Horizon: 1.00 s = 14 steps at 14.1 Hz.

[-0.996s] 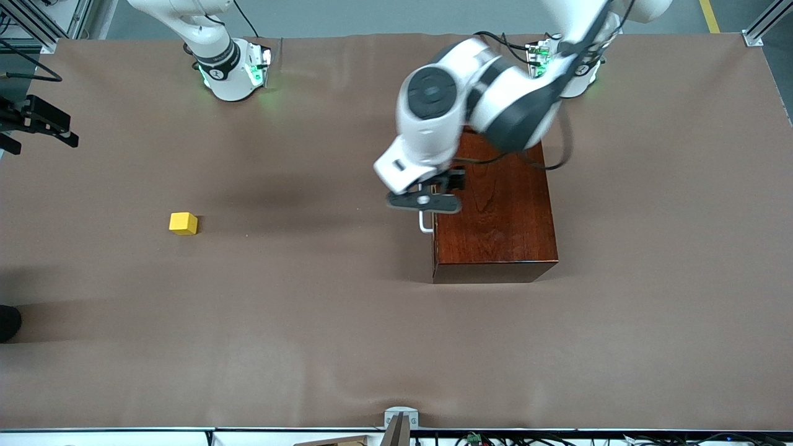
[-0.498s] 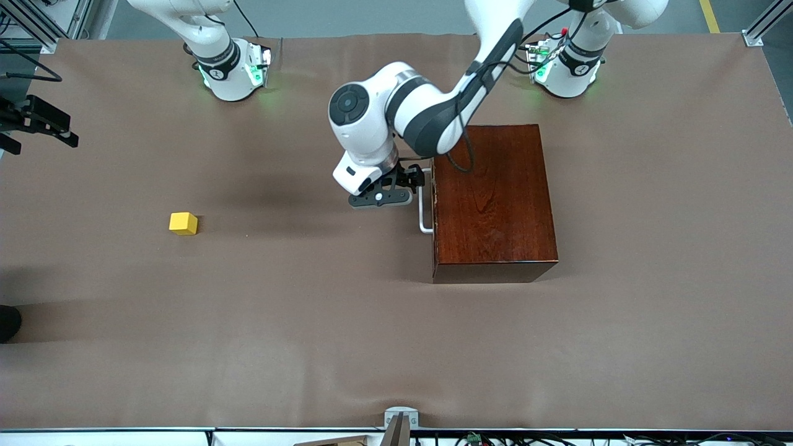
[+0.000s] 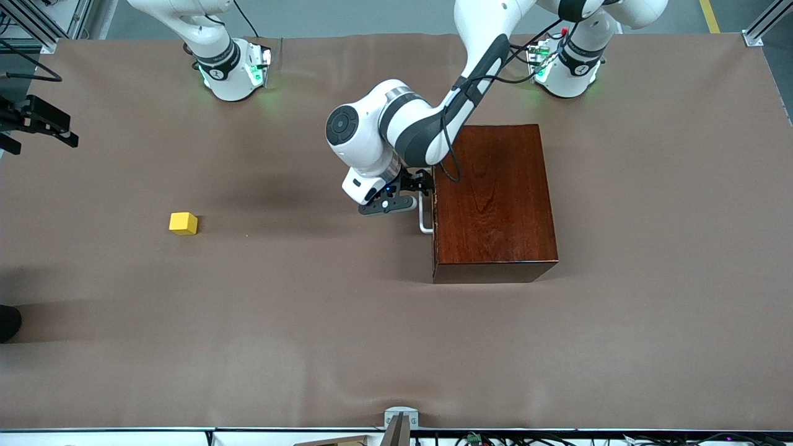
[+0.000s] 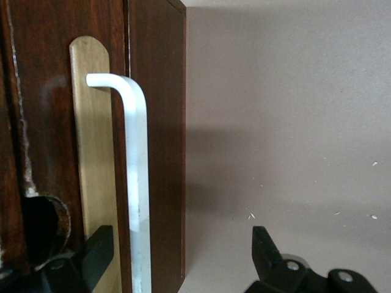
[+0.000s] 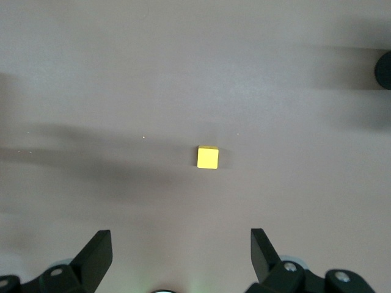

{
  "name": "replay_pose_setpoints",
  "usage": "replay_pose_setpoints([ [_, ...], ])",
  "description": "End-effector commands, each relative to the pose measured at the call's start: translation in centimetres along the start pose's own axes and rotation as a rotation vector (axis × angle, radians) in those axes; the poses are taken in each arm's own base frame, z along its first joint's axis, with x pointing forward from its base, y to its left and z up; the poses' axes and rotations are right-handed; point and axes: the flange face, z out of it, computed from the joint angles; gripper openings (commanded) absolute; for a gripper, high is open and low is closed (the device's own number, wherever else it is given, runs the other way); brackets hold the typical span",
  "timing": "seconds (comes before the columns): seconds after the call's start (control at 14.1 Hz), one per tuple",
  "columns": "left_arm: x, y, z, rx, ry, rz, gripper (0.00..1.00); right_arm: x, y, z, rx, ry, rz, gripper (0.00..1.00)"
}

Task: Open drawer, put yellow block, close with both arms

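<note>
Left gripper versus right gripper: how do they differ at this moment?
The left gripper sits at the drawer's white handle, fingers open to either side of it; the right gripper hangs high over the yellow block, touching nothing. The left arm reaches across the table; the right arm waits. Both are open and hold nothing.

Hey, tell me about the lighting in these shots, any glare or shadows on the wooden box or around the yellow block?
Front view: soft sheen on the wooden box top, a shadow at its camera-side base, green glow at both arm bases. Left wrist view: the white handle shows no reflection in the drawer front. Right wrist view: broad blurry shadow bands cross the cloth near the yellow block.
</note>
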Motion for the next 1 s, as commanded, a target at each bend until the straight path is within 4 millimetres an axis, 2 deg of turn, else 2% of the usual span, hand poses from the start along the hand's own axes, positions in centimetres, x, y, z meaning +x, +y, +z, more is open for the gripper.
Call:
replay_pose_setpoints([
  [0.0,-0.1,0.5,0.1,0.021,0.021,-0.044,1.00,0.1,0.2,-0.3,0.003,-0.002,0.014,1.00],
  [0.21,0.0,1.8,1.4,-0.007,0.036,-0.092,1.00,0.0,0.2,-0.3,0.003,-0.004,0.014,1.00],
  [0.36,0.0,2.1,1.1,-0.035,0.044,-0.095,1.00,0.0,0.2,-0.3,0.003,-0.004,0.014,1.00],
  [0.5,-0.3,2.6,0.6,-0.065,0.044,-0.091,1.00,0.1,0.2,-0.3,0.003,-0.002,0.014,1.00],
  [0.93,-2.9,6.3,-2.0,-0.278,0.029,-0.190,1.00,0.0,0.4,-0.2,0.003,-0.004,0.018,1.00],
])
